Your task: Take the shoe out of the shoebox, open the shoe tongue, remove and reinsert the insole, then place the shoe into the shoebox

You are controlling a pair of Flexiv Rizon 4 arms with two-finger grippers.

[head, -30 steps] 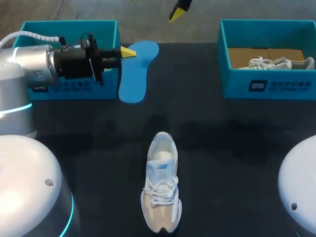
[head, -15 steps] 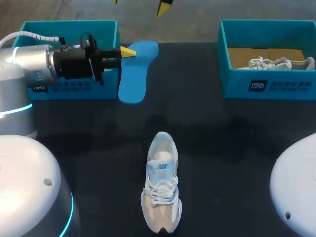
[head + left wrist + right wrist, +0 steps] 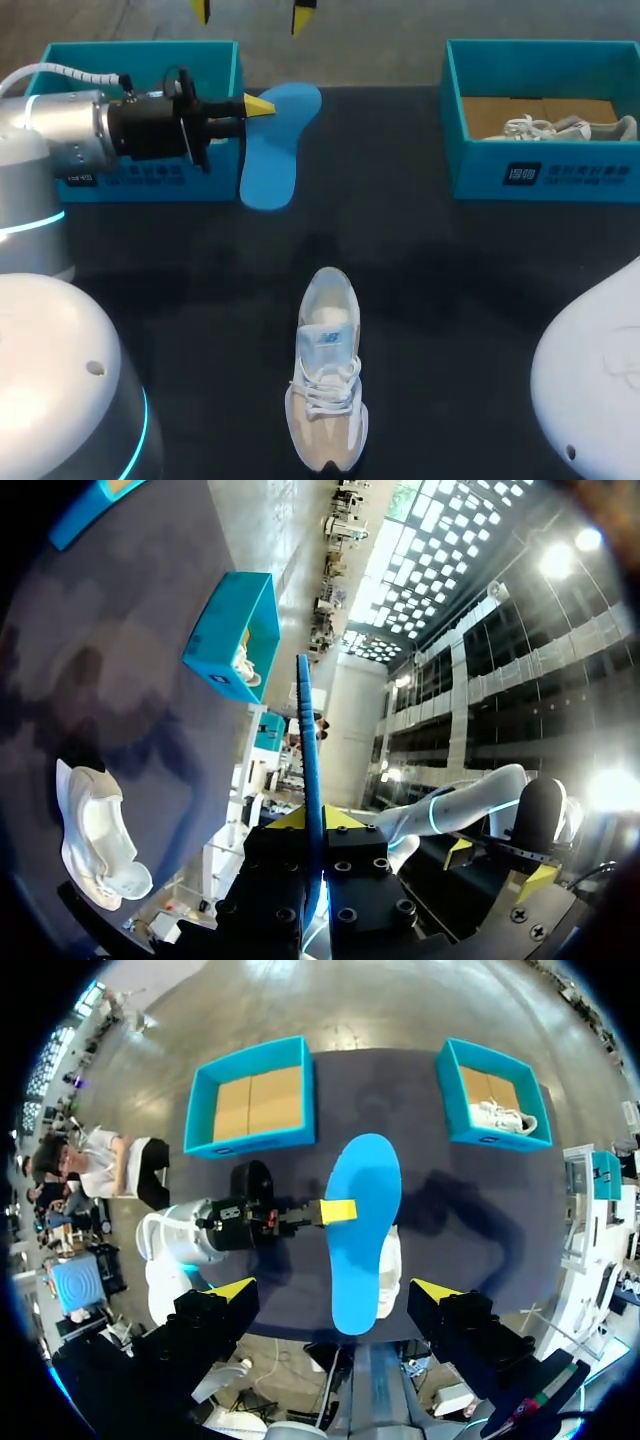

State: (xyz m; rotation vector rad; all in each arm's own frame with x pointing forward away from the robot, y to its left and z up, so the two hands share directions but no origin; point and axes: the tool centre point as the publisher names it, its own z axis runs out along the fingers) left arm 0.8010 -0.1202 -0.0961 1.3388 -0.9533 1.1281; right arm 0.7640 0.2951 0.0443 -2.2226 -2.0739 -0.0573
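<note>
My left gripper [image 3: 258,104] is shut on the edge of a blue insole [image 3: 275,150], which hangs beside the left box. In the left wrist view the insole [image 3: 305,750] runs edge-on out from between the gripper's [image 3: 315,825] fingers. The white and beige shoe [image 3: 327,385] lies on the dark table near its front edge, toe pointing toward me. My right gripper [image 3: 252,10] hangs high over the far edge, wide open and holding nothing. Seen from its wrist, the right gripper [image 3: 334,1290] looks down on the insole [image 3: 362,1230], which partly hides the shoe [image 3: 390,1270].
An empty teal shoebox [image 3: 140,52] stands at the back left, behind my left arm. A second teal shoebox [image 3: 545,175] at the back right holds another white shoe [image 3: 570,128]. The dark tabletop [image 3: 450,300] spreads between them.
The right gripper's yellow tips have slid leftward along the far edge, and the right arm's body shows larger at the lower right. My left arm and the insole have kept still.
</note>
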